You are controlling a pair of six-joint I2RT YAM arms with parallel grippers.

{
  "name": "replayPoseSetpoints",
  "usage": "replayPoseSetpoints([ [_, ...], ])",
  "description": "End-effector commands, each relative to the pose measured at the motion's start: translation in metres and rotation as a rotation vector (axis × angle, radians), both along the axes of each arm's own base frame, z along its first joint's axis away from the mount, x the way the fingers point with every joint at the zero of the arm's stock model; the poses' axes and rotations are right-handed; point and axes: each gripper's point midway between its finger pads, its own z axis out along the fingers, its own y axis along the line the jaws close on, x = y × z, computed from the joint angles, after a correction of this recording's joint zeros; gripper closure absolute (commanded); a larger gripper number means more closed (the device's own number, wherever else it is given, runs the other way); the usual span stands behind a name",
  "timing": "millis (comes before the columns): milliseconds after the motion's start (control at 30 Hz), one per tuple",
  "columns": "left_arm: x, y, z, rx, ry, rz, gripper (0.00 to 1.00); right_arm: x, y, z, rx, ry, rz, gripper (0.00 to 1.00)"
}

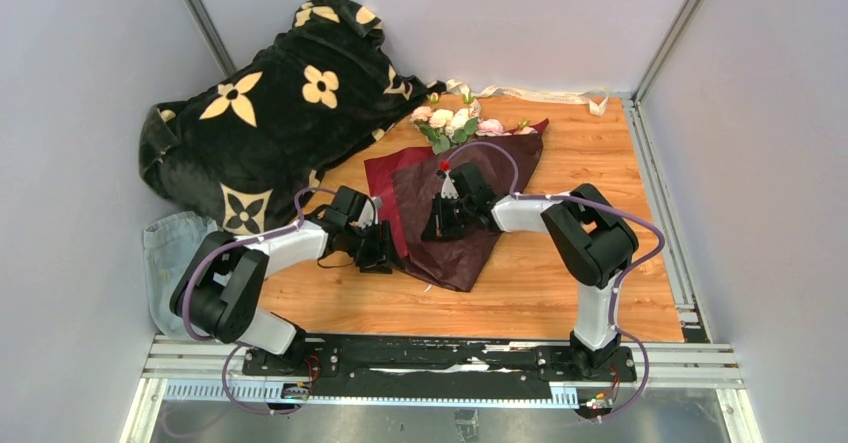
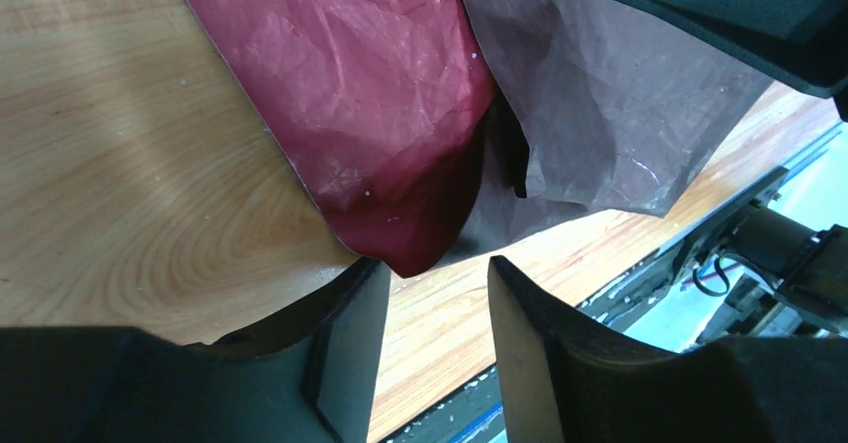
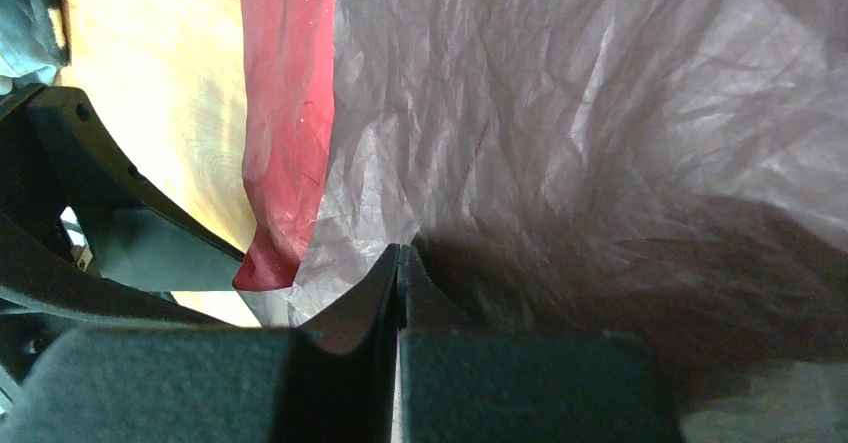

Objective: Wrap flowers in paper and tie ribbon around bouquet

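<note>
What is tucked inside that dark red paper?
The flowers: pink and cream heads and leaves stick out at the far end of the paper. Their stems cannot be seen; its darker layer covers that stretch, with the right hand, shut, over it.

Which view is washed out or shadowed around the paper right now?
Right wrist: table blown out pale yellow, heavy shadow on the paper beside the right gripper. Left wrist: paper crisp, left gripper dark. Top external: even light, no glare.
</note>
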Motion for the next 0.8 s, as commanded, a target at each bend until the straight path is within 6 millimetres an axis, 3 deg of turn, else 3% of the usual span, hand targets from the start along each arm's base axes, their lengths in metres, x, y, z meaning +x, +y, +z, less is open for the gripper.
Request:
replayPoseSetpoints([
  [0, 0.001, 0.011, -0.014, 0.077, -0.008, 0.028, 0.53, -0.017, -0.018, -0.027, -0.125, 0.034, -0.025, 1.0],
  [200, 0.007, 0.017, -0.017, 0.116, -0.027, 0.049, 0.69, -0.027, -0.017, -0.022, -0.126, 0.038, 0.0, 1.0],
  [333, 0.009, 0.017, -0.018, 0.128, -0.025, 0.046, 0.78, -0.034, -0.011, -0.007, -0.144, -0.012, 0.057, 1.0],
  [500, 0.013, 0.014, -0.013, 0.118, -0.034, 0.042, 0.99, -0.035, -0.006, 0.003, -0.137, -0.004, 0.076, 1.0],
  [767, 0.022, 0.007, 0.015, 0.094, -0.078, -0.011, 1.0, -0.049, -0.011, 0.015, -0.103, 0.041, 0.037, 1.0],
])
